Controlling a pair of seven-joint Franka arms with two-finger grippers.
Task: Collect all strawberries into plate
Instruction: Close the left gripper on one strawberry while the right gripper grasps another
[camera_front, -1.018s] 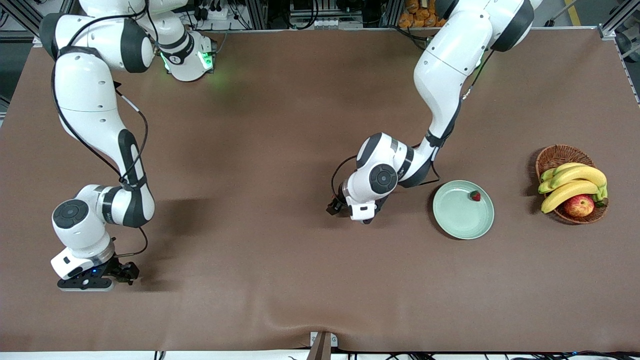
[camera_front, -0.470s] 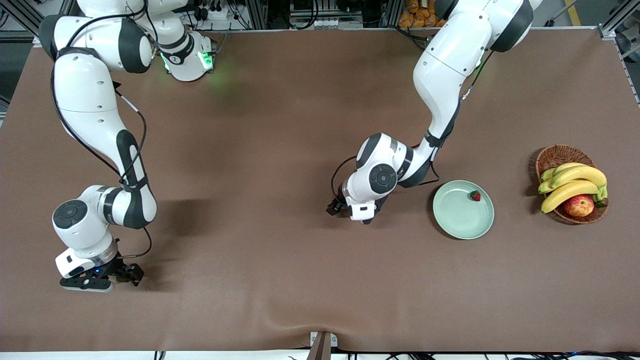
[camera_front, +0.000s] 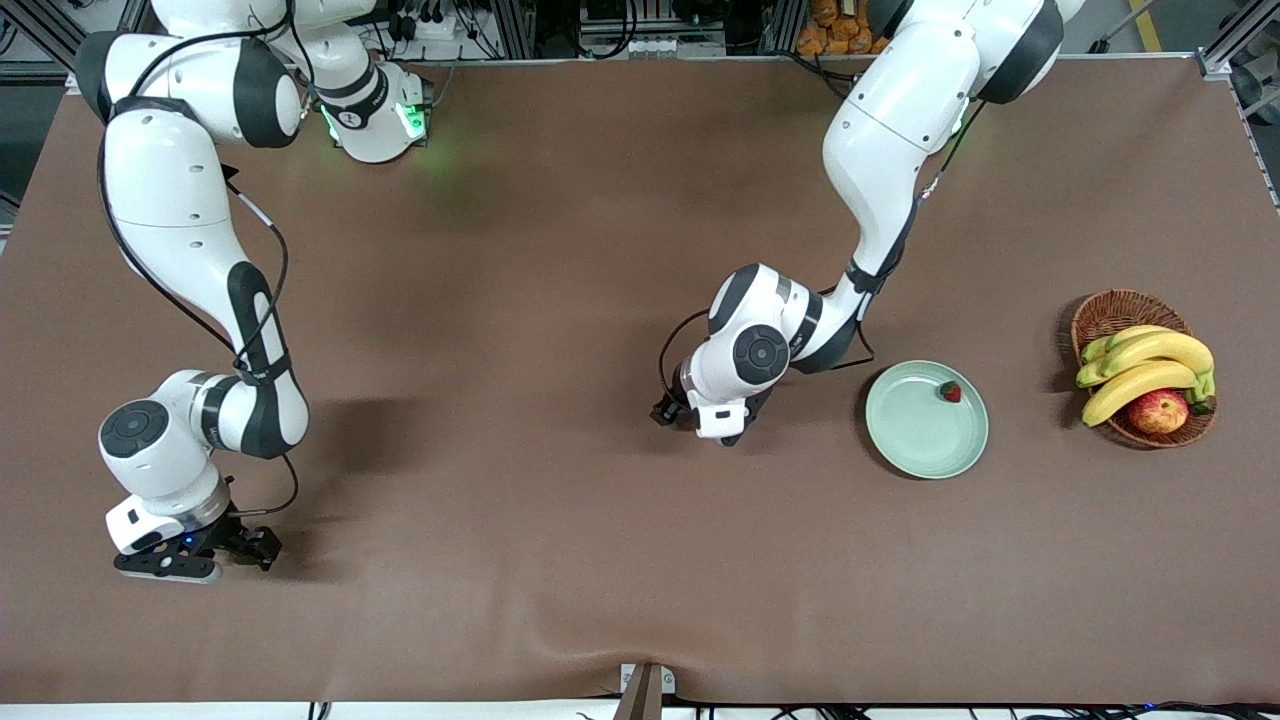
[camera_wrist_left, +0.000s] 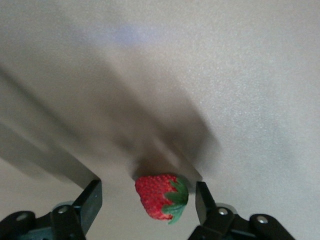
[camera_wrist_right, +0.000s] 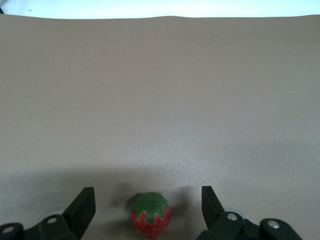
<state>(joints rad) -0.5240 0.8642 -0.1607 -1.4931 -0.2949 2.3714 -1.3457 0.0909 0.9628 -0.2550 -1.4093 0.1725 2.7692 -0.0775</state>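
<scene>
Currently both grippers sit low over the counter (camera_front: 560, 560), each with fingers spread wide around a berry, not yet gripping. Left gripper (camera_wrist_left: 147, 200) straddles one strawberry (camera_wrist_left: 161, 196); right gripper (camera_wrist_right: 149, 204) straddles another strawberry (camera_wrist_right: 150, 215). A third berry (camera_front: 950, 392) already lies in the plate (camera_front: 915, 440). Risk, in my judgement: small tapered berries could squirt out or roll if fingers close off-centre.

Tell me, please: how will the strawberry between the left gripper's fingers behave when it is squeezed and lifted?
The strawberry looks small, so probably light. Its tapered, rounded body may roll or slip between the left gripper's open fingers. It looks soft, so hard squeezing might bruise it.
</scene>
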